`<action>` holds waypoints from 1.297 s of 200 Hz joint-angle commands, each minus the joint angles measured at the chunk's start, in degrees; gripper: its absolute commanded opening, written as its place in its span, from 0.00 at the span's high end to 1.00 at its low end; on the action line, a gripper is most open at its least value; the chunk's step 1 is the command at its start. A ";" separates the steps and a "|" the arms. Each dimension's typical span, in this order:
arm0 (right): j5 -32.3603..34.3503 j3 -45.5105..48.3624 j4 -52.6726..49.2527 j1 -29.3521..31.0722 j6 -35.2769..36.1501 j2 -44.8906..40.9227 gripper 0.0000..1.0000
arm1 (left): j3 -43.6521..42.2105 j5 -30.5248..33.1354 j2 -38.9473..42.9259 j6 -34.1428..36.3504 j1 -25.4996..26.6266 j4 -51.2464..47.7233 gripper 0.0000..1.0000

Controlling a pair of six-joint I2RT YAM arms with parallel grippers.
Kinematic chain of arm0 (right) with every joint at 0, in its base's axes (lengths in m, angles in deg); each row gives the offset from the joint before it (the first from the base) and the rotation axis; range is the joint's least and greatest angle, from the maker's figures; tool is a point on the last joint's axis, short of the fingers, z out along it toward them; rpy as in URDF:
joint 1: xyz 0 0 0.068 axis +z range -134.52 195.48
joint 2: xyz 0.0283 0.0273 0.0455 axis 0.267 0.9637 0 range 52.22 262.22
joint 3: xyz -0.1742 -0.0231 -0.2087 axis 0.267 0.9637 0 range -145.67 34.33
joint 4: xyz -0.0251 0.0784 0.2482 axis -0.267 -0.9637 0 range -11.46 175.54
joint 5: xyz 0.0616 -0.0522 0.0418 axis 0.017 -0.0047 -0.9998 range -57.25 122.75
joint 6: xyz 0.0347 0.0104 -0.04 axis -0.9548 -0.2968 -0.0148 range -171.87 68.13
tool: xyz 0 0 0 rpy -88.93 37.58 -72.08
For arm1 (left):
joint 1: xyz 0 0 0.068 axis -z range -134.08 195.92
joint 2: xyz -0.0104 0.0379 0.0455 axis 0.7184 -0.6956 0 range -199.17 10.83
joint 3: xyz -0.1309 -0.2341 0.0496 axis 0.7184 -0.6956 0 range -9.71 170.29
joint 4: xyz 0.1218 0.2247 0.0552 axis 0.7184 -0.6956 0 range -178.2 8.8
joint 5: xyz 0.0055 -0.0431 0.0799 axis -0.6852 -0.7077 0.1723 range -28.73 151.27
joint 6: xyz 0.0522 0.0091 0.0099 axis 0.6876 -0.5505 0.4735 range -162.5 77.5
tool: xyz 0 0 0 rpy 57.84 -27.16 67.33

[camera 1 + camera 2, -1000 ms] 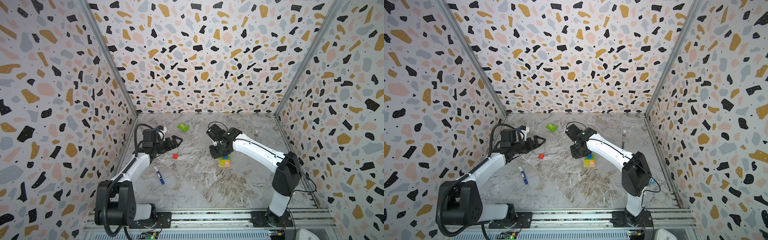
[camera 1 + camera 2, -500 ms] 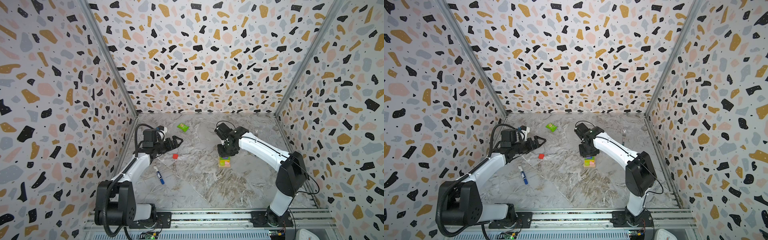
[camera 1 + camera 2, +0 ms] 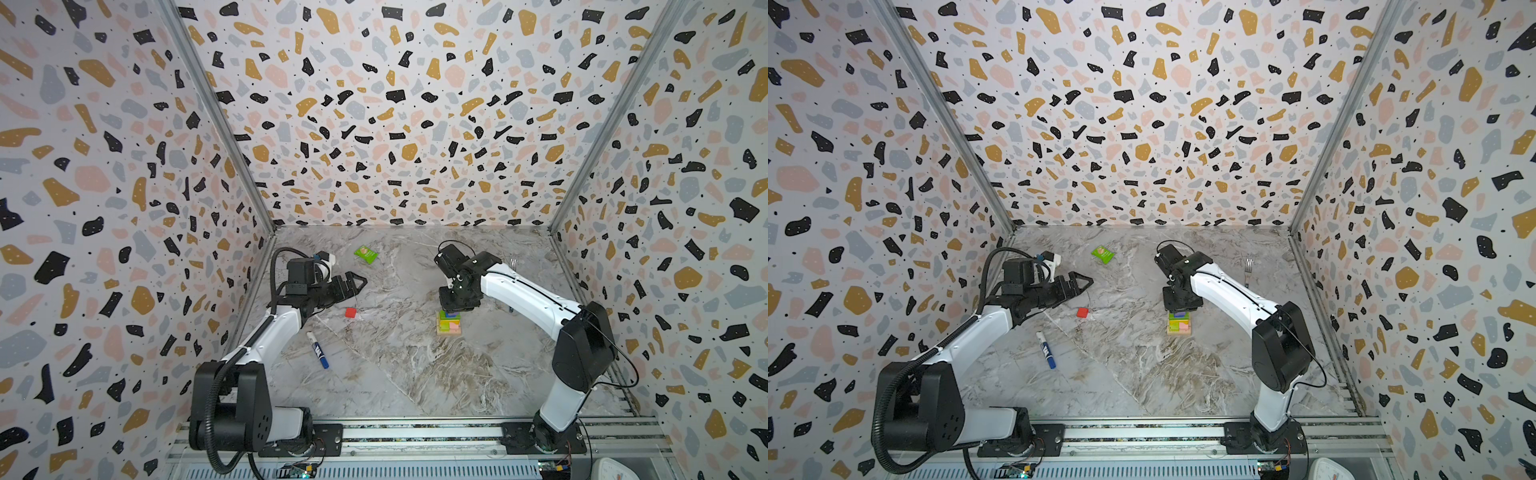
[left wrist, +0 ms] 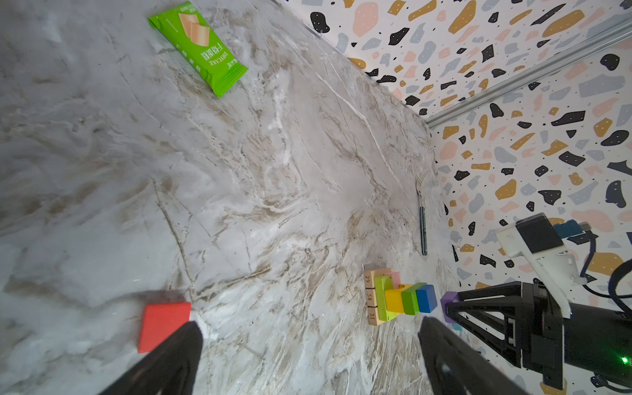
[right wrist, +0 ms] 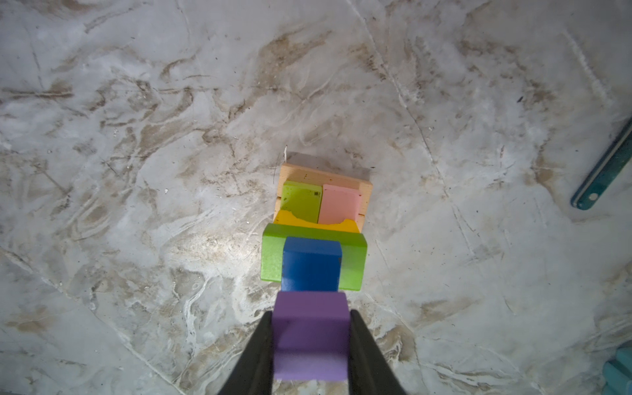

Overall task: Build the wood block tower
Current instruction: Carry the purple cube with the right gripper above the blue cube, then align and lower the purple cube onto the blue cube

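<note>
**A:** While the right gripper (image 5: 312,316) pinches the purple cube (image 5: 309,345), where is that cube?

**B:** Just above the tower (image 3: 449,324), over its blue cube (image 5: 311,263). The left wrist view shows a thin gap between them.

**A:** And below the blue one?

**B:** A dark green bar (image 5: 272,256), a yellow arch (image 5: 290,219), then a lime bar (image 5: 301,201) beside a pink bar (image 5: 340,203), and tan bars (image 5: 321,176) on the surface (image 5: 136,136).

**A:** The left gripper (image 4: 309,328)?

**B:** Spread wide, holding nothing, well left of the tower in both top views. The red cube (image 4: 162,325) lies on the surface by one fingertip. Farther from the tower lie a marker pen (image 3: 318,355), a green packet (image 3: 365,254) and a fork (image 4: 422,212).
</note>
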 commanded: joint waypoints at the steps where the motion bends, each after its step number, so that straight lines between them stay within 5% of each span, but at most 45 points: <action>1: -0.41 0.21 0.30 -0.26 -0.53 -2.43 0.83 | 0.40 -0.75 1.10 1.09 0.27 0.64 0.00; 259: -0.88 1.48 2.46 -0.32 -0.96 -0.65 0.83 | 0.43 -0.57 1.25 1.27 0.70 0.48 0.00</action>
